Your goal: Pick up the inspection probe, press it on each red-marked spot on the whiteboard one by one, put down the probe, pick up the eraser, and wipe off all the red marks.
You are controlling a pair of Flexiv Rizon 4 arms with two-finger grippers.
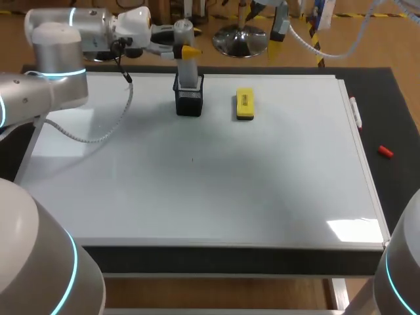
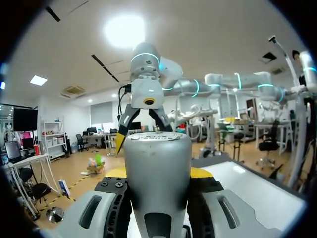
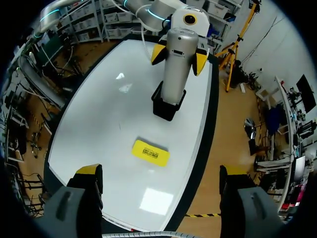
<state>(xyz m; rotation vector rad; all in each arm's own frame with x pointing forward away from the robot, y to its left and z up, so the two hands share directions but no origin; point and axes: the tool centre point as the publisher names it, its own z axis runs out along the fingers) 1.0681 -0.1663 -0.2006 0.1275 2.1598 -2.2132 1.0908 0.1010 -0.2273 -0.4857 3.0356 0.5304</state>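
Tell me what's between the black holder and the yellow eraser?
Nothing, only bare whiteboard between holder and eraser; the head view shows it.

The desk (image 1: pixel 401 98) in front of me has a dark, matte top, and a large white rectangular whiteboard (image 1: pixel 197 197) lies flat on it, covering most of it and leaving a dark strip along the far, near and right sides. On the board's far part a small black mesh holder (image 1: pixel 189 102) stands upright, and a flat yellow block eraser (image 1: pixel 244 104) lies near it, to its right, the two apart. A slim white marker pen (image 1: pixel 356 113) rests against the board's right edge, and a small red cap-like piece (image 1: pixel 385 151) lies on the dark strip beyond it.
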